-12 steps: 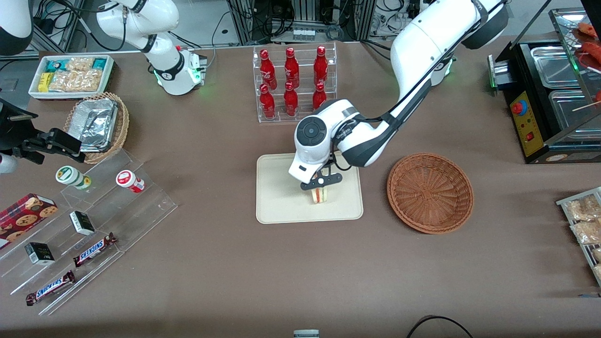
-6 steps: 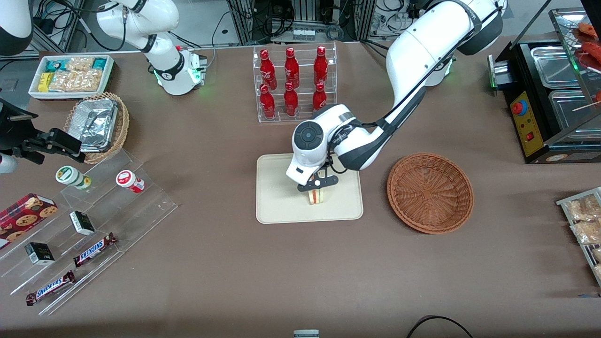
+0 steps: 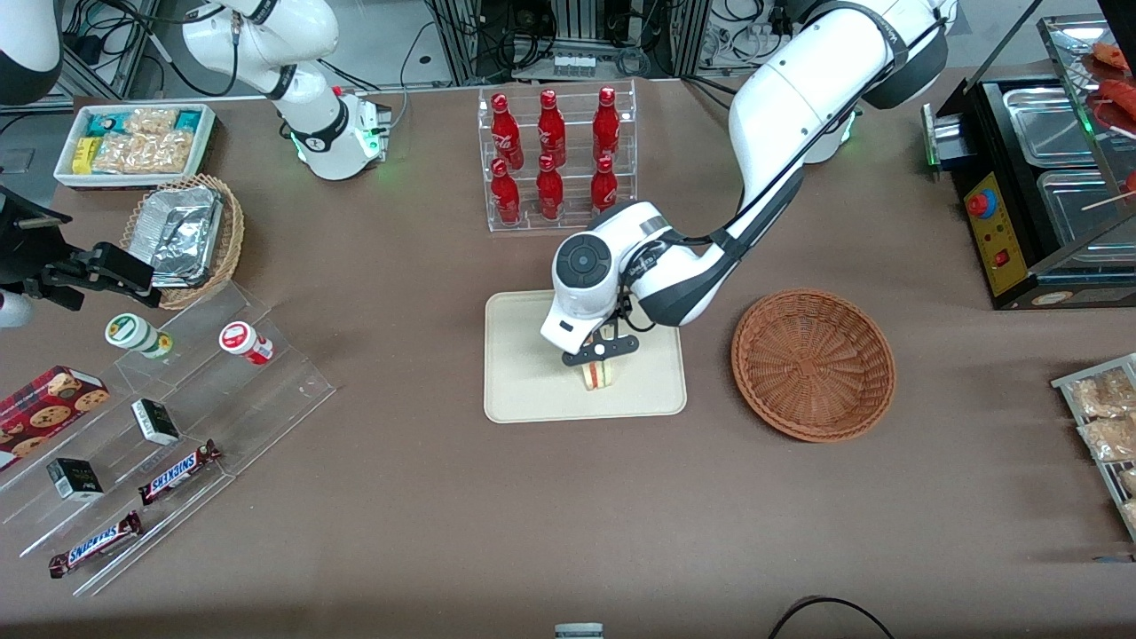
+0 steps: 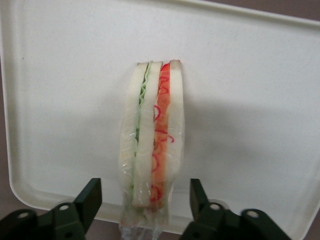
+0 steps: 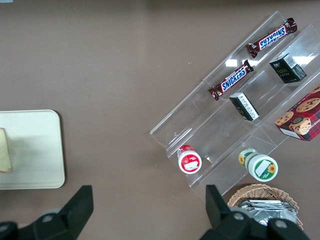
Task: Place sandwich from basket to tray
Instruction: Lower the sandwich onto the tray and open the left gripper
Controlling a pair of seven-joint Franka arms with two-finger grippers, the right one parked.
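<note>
The sandwich [image 3: 599, 376], a pale wedge in clear wrap with red and green filling, stands on its edge on the cream tray [image 3: 524, 373], in the part nearer the basket. My left gripper [image 3: 601, 349] is just above it. In the left wrist view the gripper [image 4: 144, 189] is open. Its black fingers [image 4: 90, 197] stand on either side of the sandwich [image 4: 152, 135] with a gap on each side, over the tray [image 4: 250, 100]. The reddish-brown basket [image 3: 813, 364] lies empty beside the tray, toward the working arm's end. The right wrist view shows the tray [image 5: 30, 150] and an edge of the sandwich [image 5: 4, 150].
A clear rack of red bottles [image 3: 552, 160] stands farther from the camera than the tray. An acrylic step shelf with snacks [image 3: 169, 417], a tan basket of foil trays [image 3: 182, 235] and a white snack bin [image 3: 133, 142] lie toward the parked arm's end. A black food warmer [image 3: 1047, 177] is at the working arm's end.
The gripper and sandwich have shifted a little toward the parked arm's end and lower, down onto the tray. The basket and tray have not moved.
</note>
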